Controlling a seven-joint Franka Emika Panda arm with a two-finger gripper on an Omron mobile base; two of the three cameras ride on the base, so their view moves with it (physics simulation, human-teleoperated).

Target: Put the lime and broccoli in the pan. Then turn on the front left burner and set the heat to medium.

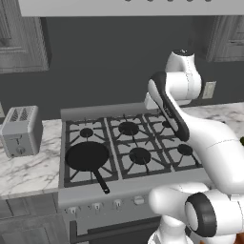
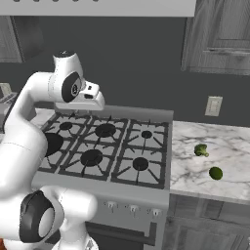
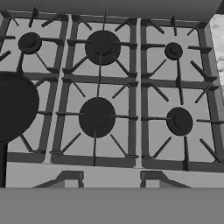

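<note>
Grey simulated kitchen, six-burner stove [image 2: 105, 146]. Pan [image 1: 87, 156] sat empty on front left burner. Lime [image 2: 215, 173] and broccoli [image 2: 200, 150] lay on marble tabletop [image 2: 195, 171] right of stove, apart. My gripper [image 2: 95, 100] hovered above stove, jaws spread apart, holding nothing. I judged: swing right, keep jaws spread, descend centred on lime.

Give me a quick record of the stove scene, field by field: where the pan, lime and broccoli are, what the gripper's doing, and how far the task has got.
pan: on the front left burner, empty, handle toward the stove front
lime: on the marble counter right of the stove
broccoli: same counter, behind the lime, apart from it
gripper: above the stove, open, holding nothing
toaster: on the counter left of the stove
task progress: neither food item is in the pan
</note>
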